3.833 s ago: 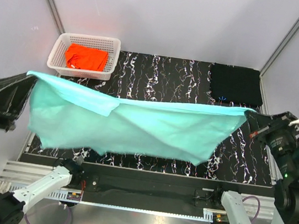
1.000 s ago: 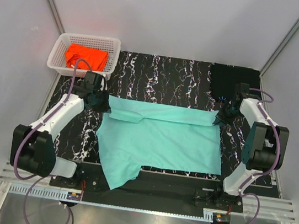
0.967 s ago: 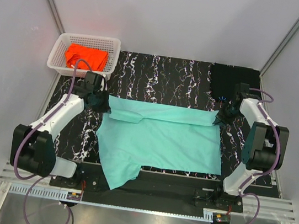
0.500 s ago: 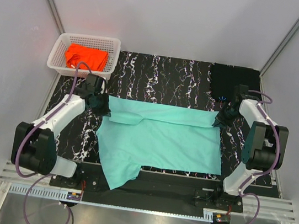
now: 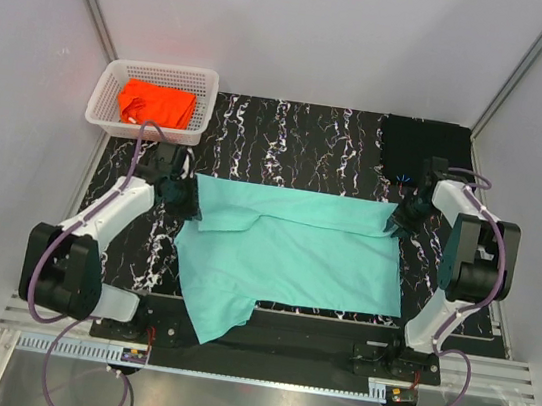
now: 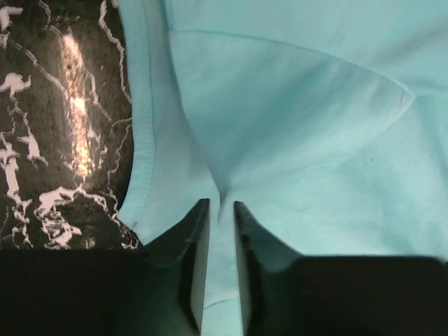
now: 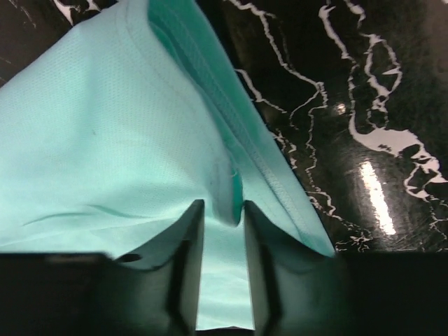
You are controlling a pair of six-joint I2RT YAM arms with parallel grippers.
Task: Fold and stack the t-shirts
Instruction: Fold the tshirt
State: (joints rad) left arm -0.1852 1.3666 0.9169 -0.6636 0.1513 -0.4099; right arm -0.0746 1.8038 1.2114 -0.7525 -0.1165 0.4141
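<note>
Left fingers (image 6: 196, 280) and right fingers (image 7: 187, 266), each slightly parted, straddle cloth ridges at the far corners of the mint-teal t-shirt (image 5: 294, 252), spread across the counter (image 5: 300, 137); light, limp and thin, it likely handles best pinched at hems and corners.

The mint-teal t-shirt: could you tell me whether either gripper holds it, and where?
Cloth of the mint-teal t-shirt sits between the fingers of the left gripper and right gripper at its far corners; neither grips it.
</note>
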